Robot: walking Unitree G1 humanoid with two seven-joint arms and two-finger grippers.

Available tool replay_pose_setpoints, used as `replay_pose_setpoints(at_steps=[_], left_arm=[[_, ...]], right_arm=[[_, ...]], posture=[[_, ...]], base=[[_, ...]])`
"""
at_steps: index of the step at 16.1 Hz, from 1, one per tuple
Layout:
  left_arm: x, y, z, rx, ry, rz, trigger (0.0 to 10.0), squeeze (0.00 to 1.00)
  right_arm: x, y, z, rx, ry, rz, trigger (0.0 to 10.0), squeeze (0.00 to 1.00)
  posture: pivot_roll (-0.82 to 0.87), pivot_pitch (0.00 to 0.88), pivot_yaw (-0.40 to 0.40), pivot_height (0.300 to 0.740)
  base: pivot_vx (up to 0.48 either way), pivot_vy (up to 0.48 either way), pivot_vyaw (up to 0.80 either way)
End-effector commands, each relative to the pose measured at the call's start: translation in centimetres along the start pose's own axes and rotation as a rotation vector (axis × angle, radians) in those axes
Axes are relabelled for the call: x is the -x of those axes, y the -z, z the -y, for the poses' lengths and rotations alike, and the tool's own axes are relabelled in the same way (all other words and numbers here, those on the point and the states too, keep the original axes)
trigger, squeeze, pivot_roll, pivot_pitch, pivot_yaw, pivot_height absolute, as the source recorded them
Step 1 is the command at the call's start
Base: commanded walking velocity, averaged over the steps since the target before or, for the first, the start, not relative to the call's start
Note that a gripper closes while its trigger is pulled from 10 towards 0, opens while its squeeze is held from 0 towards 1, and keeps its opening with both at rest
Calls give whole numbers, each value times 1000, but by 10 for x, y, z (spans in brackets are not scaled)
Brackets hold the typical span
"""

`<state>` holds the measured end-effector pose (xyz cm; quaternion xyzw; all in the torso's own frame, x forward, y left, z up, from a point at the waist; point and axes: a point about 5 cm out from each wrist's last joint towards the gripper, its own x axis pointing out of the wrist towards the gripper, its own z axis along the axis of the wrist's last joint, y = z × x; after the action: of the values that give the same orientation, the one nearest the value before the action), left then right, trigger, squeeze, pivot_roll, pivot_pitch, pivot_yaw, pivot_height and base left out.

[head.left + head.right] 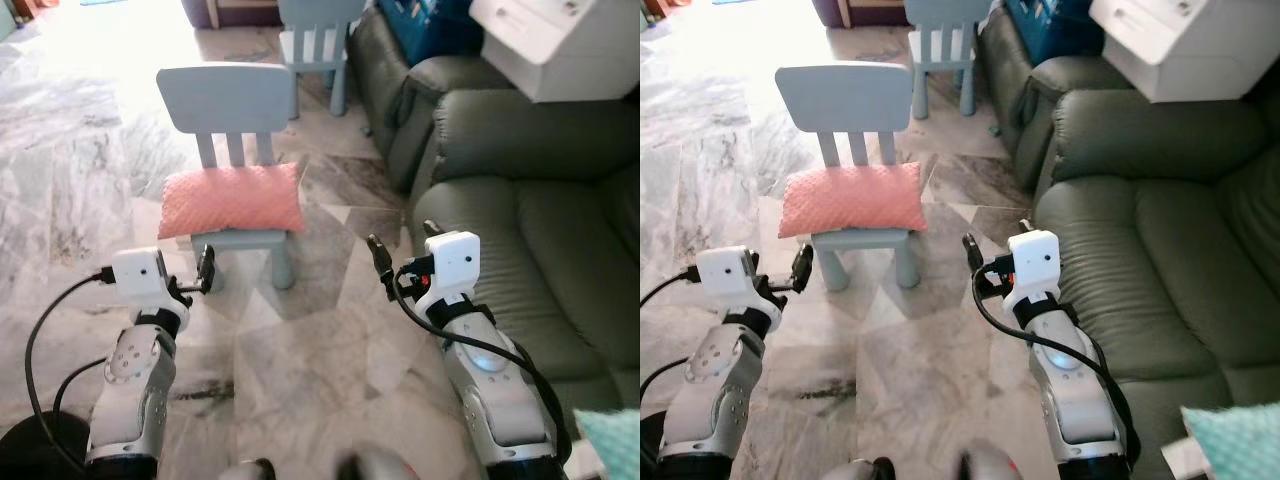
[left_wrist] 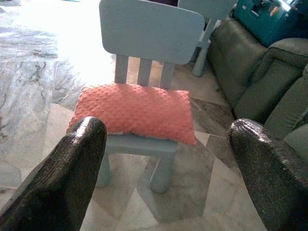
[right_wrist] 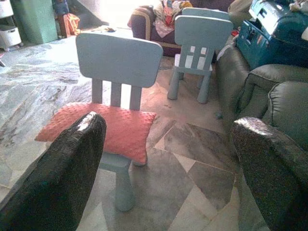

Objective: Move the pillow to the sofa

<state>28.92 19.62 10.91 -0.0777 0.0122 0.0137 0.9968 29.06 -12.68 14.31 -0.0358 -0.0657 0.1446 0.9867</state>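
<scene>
A coral pink pillow point(image 1: 232, 200) lies across the seat of a small pale-blue chair point(image 1: 225, 95) on the marble floor ahead of me. The dark grey-green sofa point(image 1: 530, 230) stands along the right. My left gripper point(image 1: 205, 268) hovers just in front of the chair's near left leg, below the pillow, open and holding nothing. My right gripper point(image 1: 404, 243) is open too, raised between the chair and the sofa's front edge. In both wrist views the pillow point(image 2: 137, 110) appears between the spread black fingers point(image 3: 72, 159), some way off.
A second pale-blue chair point(image 1: 315, 45) stands farther back. A white box point(image 1: 560, 40) rests on the sofa's back, and a teal case point(image 3: 274, 33) sits on the far sofa. A teal cloth point(image 1: 610, 440) lies at the bottom right. Open marble floor point(image 1: 80, 160) spreads to the left.
</scene>
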Motion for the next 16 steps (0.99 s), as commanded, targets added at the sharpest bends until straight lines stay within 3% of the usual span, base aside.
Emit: replay_pose_setpoints(at_steps=[1, 11, 16], left_arm=[[1, 3, 3, 13, 9, -14, 10000, 0], [1, 0, 2, -9, 2, 7, 10000, 0], [1, 8, 3, -2, -18, -38, 10000, 0]], right_arm=[[3, 2, 5, 5, 11, -10, 10000, 0], [1, 1, 3, 7, -1, 1, 10000, 0], [1, 1, 3, 10, -3, 2, 10000, 0]], posture=[[-50, 207, -37, 740], [-43, 201, -41, 740], [-42, 199, -43, 740]], base=[[405, 259, 0], [405, 256, 0], [388, 194, 0]])
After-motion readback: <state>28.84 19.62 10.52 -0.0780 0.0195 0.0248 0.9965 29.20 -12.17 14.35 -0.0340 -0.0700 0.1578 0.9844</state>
